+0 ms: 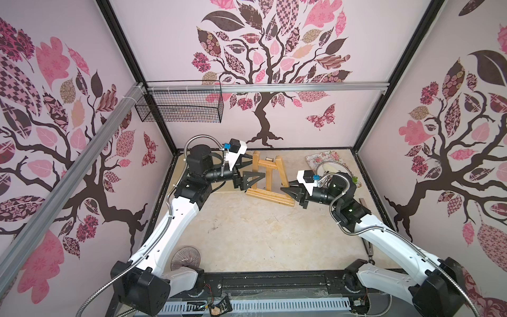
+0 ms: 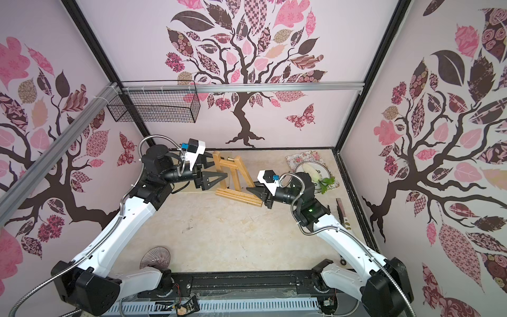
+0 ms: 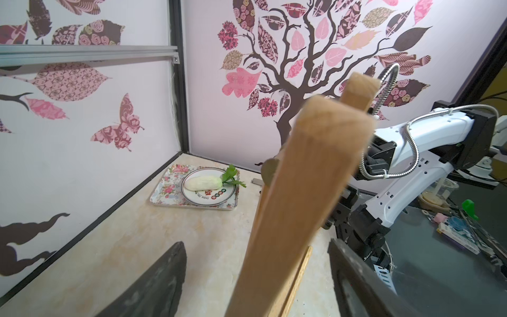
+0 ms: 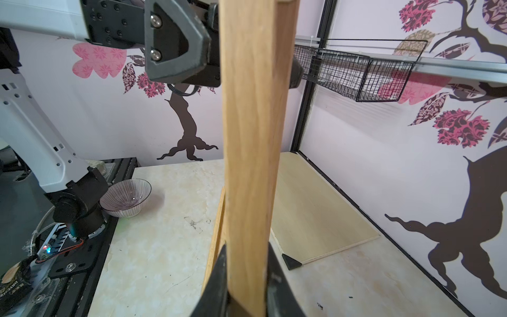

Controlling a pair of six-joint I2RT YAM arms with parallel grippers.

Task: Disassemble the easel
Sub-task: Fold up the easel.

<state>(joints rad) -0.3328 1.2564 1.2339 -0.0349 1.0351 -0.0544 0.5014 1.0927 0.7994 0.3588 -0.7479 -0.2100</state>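
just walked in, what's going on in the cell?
Both arms are at the small wooden easel, which is held up in the air and looks assembled, above the back of the table. The right gripper is shut on one front leg, low down. The left gripper is open, its fingers either side of the other front leg.

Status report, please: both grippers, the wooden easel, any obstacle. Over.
Left gripper open, jaws astride one front leg of small light-brown wooden easel. Right gripper shut on other front leg, low. Easel held up in the air, not yet apart. Pale plywood board flat beside it.
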